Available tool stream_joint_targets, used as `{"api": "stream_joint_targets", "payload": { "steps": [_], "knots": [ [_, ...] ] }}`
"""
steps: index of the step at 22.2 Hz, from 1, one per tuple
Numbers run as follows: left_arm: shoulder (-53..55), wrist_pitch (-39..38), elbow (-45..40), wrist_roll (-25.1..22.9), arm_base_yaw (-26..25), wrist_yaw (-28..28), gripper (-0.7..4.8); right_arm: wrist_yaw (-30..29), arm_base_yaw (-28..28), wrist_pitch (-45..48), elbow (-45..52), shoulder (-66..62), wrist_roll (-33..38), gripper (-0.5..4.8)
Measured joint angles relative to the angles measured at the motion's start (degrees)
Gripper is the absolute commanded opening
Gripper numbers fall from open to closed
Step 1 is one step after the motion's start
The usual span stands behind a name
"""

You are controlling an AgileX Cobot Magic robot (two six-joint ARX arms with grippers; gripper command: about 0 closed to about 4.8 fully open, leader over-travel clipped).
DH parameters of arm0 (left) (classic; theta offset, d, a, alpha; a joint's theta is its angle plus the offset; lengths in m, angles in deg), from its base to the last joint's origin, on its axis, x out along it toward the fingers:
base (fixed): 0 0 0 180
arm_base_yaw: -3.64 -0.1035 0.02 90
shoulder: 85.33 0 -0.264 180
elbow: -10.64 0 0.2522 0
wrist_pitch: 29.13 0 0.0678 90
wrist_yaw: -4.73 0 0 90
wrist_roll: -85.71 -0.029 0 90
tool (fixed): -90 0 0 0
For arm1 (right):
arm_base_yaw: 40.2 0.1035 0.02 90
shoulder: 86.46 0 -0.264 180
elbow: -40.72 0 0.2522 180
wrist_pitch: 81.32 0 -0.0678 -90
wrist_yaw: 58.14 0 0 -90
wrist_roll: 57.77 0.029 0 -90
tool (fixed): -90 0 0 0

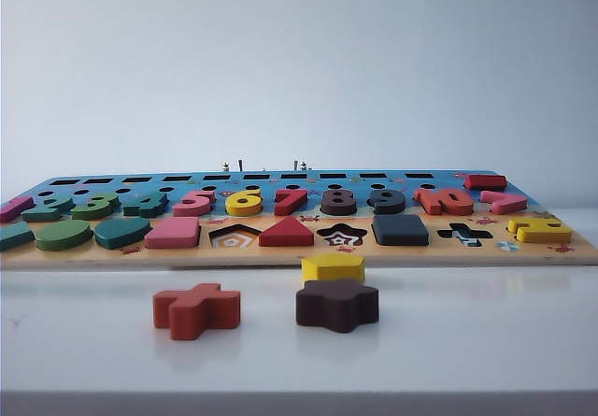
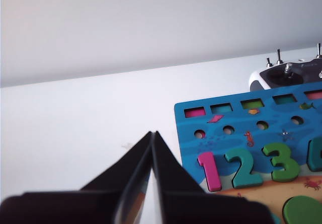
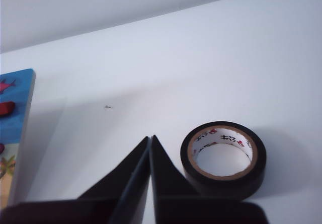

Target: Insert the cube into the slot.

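Pale grey wall and a white worktop (image 1: 467,341) fill most of what we see. On the worktop lies the long colourful puzzle board (image 1: 299,252), its near edge facing the exterior camera, with rows of numbers and shapes set into it. We find the cube (image 1: 400,230), dark navy and flat, sitting in the front row of the board, between the star-shaped cut-out (image 1: 342,236) and the cross-shaped cut-out (image 1: 464,235); it appears to be seated in the slot, though from this low angle we cannot see the slot itself. Off the board, on the worktop in front of it, lie a red cross block (image 1: 196,309), a dark brown star-like block (image 1: 337,305) and a yellow block (image 1: 333,267) just behind it.

Neither arm shows in the exterior view. Our left tool (image 2: 152,136) is closed and empty, above the worktop beside the board's number end. Our right tool (image 3: 150,139) is likewise closed and empty, near a roll of black tape (image 3: 223,159).
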Motion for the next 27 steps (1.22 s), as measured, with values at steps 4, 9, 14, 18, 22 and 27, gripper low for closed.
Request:
{"api": "stream_joint_targets", "payload": {
  "steps": [4, 9, 14, 18, 22, 27],
  "knots": [
    [0.0, 4.8, -3.8, 0.0, -0.1, -2.0, 0.2, -4.9, 0.1, -0.1, 0.1, 0.0, -5.3, -0.09],
    [0.0, 9.7, -6.2, 0.0, -0.1, -5.1, 0.2, -5.0, 0.1, -0.1, 0.1, 0.0, -6.1, -0.09],
    [0.0, 10.0, -6.2, 0.0, 0.0, -5.3, 0.2, -5.0, 0.1, -0.1, 0.1, 0.0, -6.1, -0.08],
    [0.0, 9.9, -6.2, 0.0, 0.0, -5.3, 0.2, -5.0, 0.1, -0.1, 0.1, 0.0, -6.1, -0.08],
    [0.0, 10.0, -6.2, 0.0, 0.0, -5.3, 0.2, -5.0, 0.1, -0.1, 0.1, 0.0, -6.1, -0.04],
    [0.0, 9.8, -6.2, 0.0, 0.0, -5.3, 0.2, -5.0, 0.1, -0.2, 0.1, 0.0, -6.1, -0.04]
  ]
}}
